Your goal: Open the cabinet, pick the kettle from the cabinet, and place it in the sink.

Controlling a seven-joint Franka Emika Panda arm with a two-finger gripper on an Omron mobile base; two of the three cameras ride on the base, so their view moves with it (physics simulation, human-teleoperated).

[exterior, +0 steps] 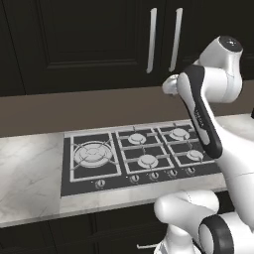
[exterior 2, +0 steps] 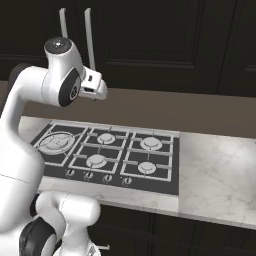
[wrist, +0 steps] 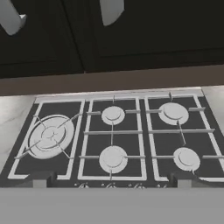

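The cabinet (exterior: 89,39) (exterior 2: 155,40) (wrist: 166,26) hangs above the counter with its dark raised-panel doors closed. Two long silver bar handles (exterior: 152,40) (exterior 2: 90,37) (wrist: 111,11) run vertically side by side where the doors meet. My gripper (exterior: 170,85) (exterior 2: 98,92) (wrist: 111,183) hovers above the back of the hob, just below the handles' lower ends and touching nothing. It is open, its two fingertips (wrist: 39,183) wide apart in the hand view with nothing between them. The kettle is hidden and the sink is out of view.
A black gas hob (exterior: 139,156) (exterior 2: 110,155) (wrist: 113,140) with several burners and a row of front knobs lies in the white marble counter (exterior: 30,173) (exterior 2: 220,170). A brown backsplash (exterior: 74,109) runs behind it. Dark lower fronts sit under the counter edge.
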